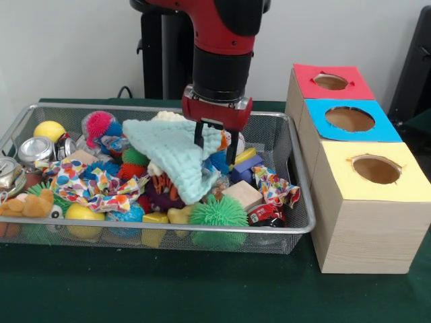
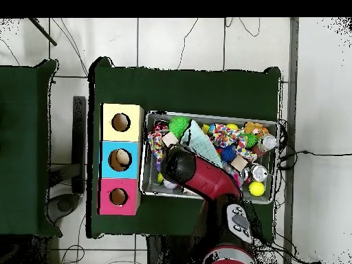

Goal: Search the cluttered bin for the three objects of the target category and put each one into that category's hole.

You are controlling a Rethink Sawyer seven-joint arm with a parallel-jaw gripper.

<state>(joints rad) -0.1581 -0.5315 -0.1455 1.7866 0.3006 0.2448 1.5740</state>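
Note:
The silver wire-mesh bin (image 1: 202, 229) holds a heap of toys; it also shows in the overhead view (image 2: 144, 172). My gripper (image 1: 215, 144) is low in the bin's right half, open, with its fingers (image 1: 201, 136) straddling the right edge of a pale mint knitted cloth (image 1: 172, 155) that lies draped over the heap. An orange black-striped tiger plush (image 1: 160, 183) shows partly under that cloth. A pale yellow duck-like plush (image 1: 180, 215) lies at the front wall. An orange-tan plush (image 1: 27, 204) lies at the front left. In the overhead view the arm (image 2: 199, 175) hides the gripper.
Three wooden boxes with round holes stand right of the bin: red top (image 1: 330, 81), blue top (image 1: 350, 120), yellow top (image 1: 377, 168). The bin also holds a green spiky ball (image 1: 217, 214), a yellow ball (image 1: 49, 129), cans (image 1: 35, 149), a wooden block (image 1: 242, 194) and patterned cloths (image 1: 94, 185).

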